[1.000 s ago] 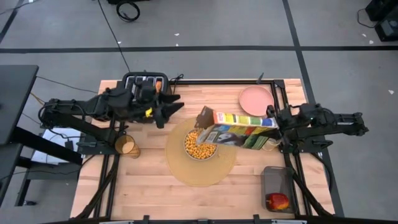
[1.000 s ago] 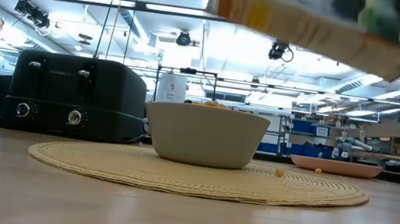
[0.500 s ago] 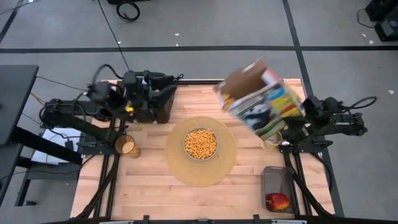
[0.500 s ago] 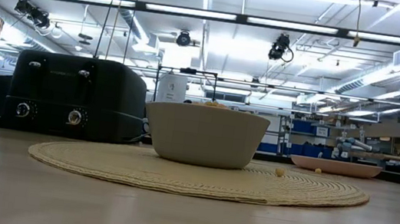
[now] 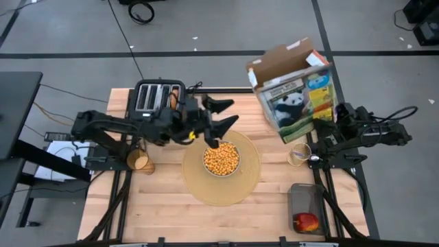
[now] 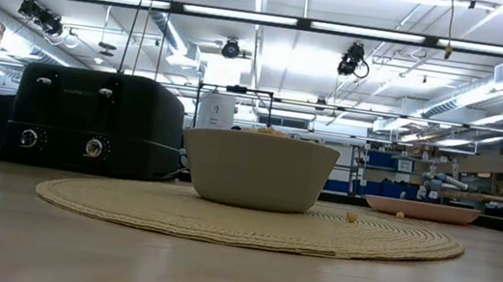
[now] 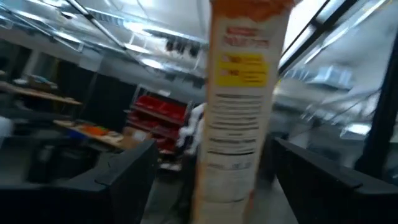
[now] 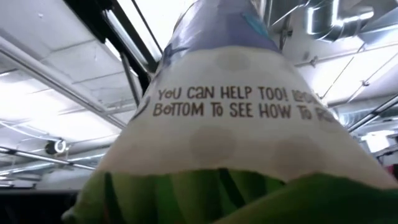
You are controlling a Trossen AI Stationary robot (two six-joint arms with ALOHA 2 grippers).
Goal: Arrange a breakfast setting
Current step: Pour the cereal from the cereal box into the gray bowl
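At desk centre: pale grey bowl [image 5: 221, 158], full of cereal, sat on tan placemat [image 5: 244, 183].
Left claw [image 5: 221, 122]: wide, empty, high above desk.
Right claw: gripped cereal box [image 5: 293, 92], upright, well off placemat.
Left to do: cup [image 5: 140, 162], apple [image 5: 306, 221] off the mat.

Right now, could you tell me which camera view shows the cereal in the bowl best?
The high view: it looks straight down into the pale grey bowl, showing the cereal filling it. The low view shows the bowl's side, with cereal barely peeking over the rim. Neither wrist view shows it.
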